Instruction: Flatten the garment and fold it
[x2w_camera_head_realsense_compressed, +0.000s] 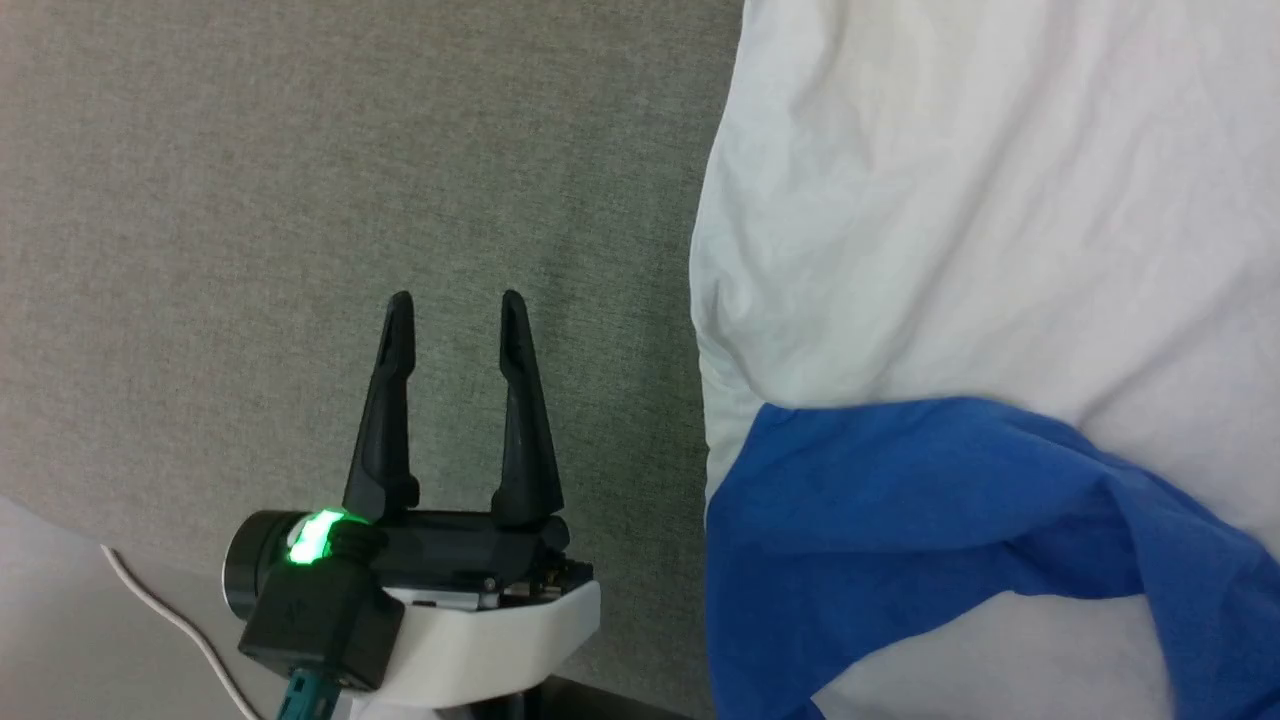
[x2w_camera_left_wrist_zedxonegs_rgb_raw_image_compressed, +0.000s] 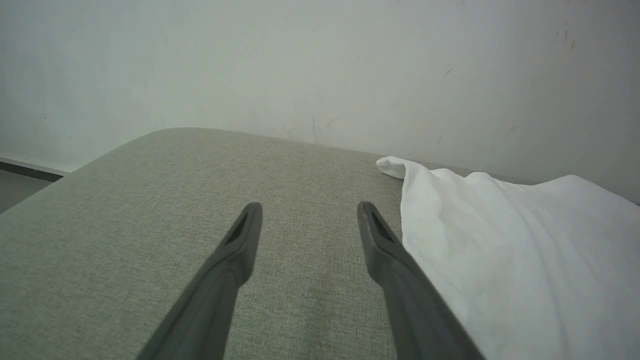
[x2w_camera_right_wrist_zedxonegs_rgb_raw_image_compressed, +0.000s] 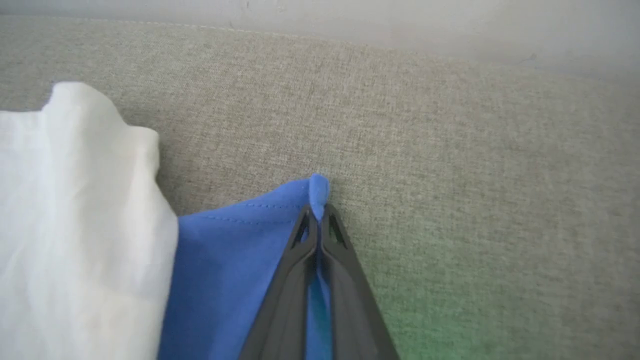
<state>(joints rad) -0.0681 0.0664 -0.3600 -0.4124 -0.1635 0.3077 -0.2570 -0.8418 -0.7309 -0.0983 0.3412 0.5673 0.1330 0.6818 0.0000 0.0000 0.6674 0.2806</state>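
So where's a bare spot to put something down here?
The grey surface left of the garment is bare, around the open left gripper and back to the wall. More bare grey lies beyond the blue sleeve pinched by the right gripper. The garment's side is crowded.

Left tool (x2w_camera_head_realsense_compressed: 457, 305): lower left of head view, fingers up-frame, parted, nothing between. Right tool (x2w_camera_right_wrist_zedxonegs_rgb_raw_image_compressed: 318, 212): bottom centre of right wrist view, fingers pressed together, pinching blue edge of garment (x2w_camera_right_wrist_zedxonegs_rgb_raw_image_compressed: 225, 265).
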